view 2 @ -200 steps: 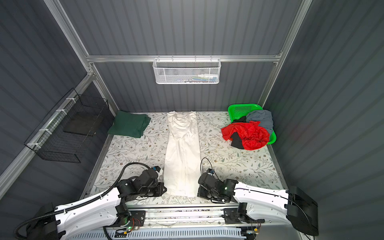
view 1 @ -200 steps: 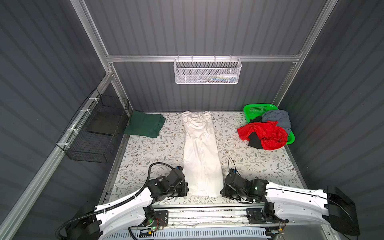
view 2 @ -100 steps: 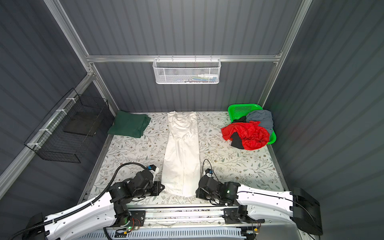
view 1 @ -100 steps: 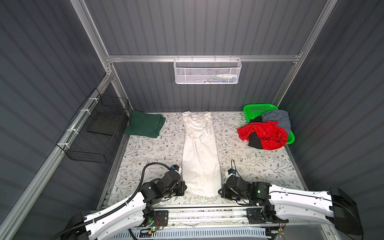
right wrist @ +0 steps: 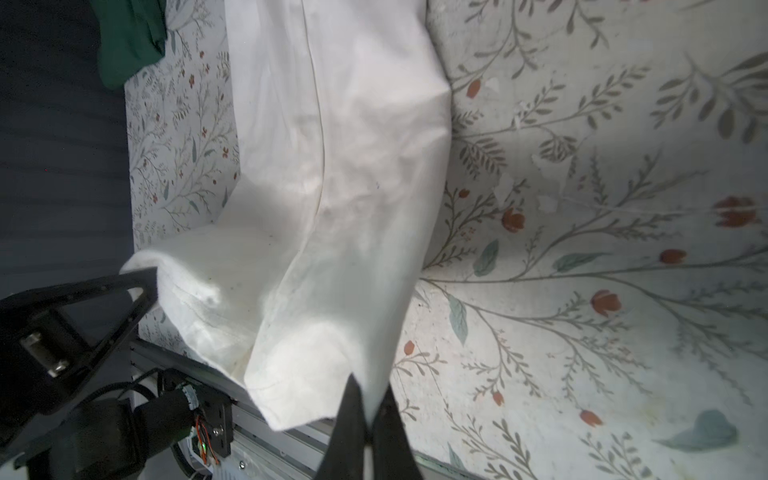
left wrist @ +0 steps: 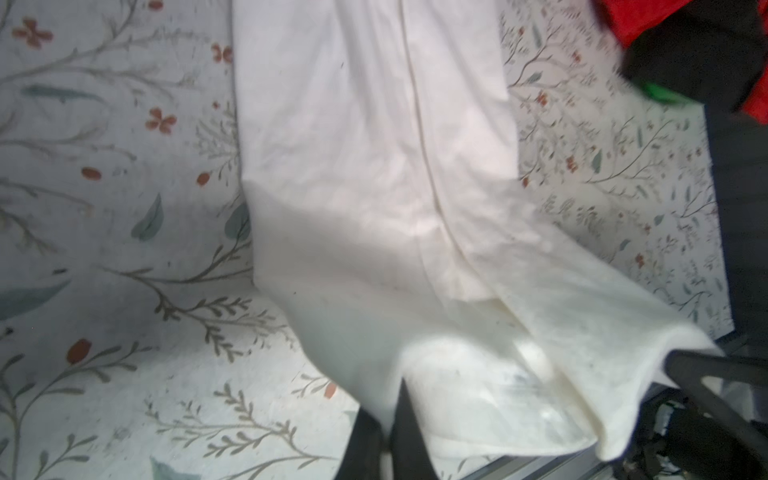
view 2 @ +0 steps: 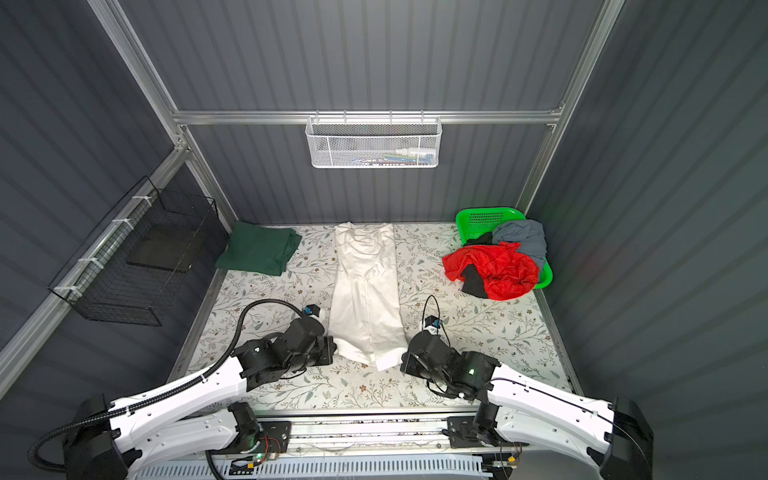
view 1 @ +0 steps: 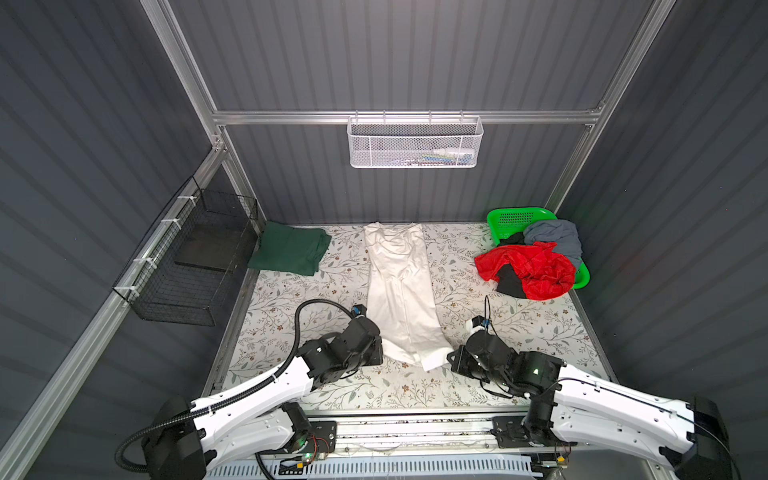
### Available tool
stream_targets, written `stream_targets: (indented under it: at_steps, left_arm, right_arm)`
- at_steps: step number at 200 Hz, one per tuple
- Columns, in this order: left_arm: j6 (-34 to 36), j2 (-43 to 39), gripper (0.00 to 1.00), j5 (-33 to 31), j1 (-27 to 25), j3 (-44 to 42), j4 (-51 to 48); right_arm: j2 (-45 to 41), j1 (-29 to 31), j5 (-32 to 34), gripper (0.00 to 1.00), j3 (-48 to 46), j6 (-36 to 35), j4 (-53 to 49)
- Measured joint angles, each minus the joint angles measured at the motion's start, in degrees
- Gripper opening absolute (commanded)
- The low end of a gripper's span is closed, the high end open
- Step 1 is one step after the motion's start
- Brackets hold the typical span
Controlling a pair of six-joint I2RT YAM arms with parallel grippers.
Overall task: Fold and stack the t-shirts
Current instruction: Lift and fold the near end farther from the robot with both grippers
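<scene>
The off-white t-shirt (view 1: 399, 286) (view 2: 365, 286) lies as a long narrow strip down the middle of the flowered table (view 1: 519, 332). Its near hem is raised off the table. My left gripper (view 1: 380, 353) (left wrist: 390, 399) is shut on the hem's left corner, and my right gripper (view 1: 451, 361) (right wrist: 368, 395) is shut on its right corner. A folded dark green t-shirt (view 1: 291, 253) (view 2: 259, 249) rests at the far left. Red (view 1: 528, 266), grey-blue (view 1: 555, 237) and black (view 1: 509, 280) t-shirts are heaped at the far right.
A bright green plastic basket (view 1: 515, 218) sits under the heap in the far right corner. A black wire basket (view 1: 195, 257) hangs on the left wall and a white mesh basket (view 1: 415, 141) on the back wall. The metal rail (view 1: 399, 424) runs along the front edge.
Both grippers have moved up and away from the front edge, carrying the off-white shirt's near hem with them. The heap and the green shirt have not moved.
</scene>
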Motion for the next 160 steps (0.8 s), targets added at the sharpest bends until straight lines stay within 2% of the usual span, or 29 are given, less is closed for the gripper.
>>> stream_targets:
  at_steps: [19,44,62,110,160]
  left_arm:
    - [2.21,2.49,0.0,-1.09,1.68,4.57,-0.24]
    - [5.35,6.1,0.0,0.04,8.52,8.28,-0.24]
    - [7.41,9.18,0.0,-0.24,11.52,10.93,-0.83]
    - [10.49,16.11,0.0,-0.52,12.26,17.31,-0.46]
    - [11.02,18.56,0.0,-1.92,13.22,17.97,-0.37]
  right_arm:
    - [0.68,-4.44,-1.77,0.0,2.23,-2.69,-0.15]
    - [3.96,-10.47,-4.96,0.0,6.05,-7.08,-0.13]
    - [7.67,-14.25,-7.82,0.0,9.38,-10.4,0.07]
    - [16.98,-20.57,-13.49,0.0,16.26,-17.42,0.46]
    - [22.12,-22.73,-17.2,0.0,16.83,-20.24,1.11]
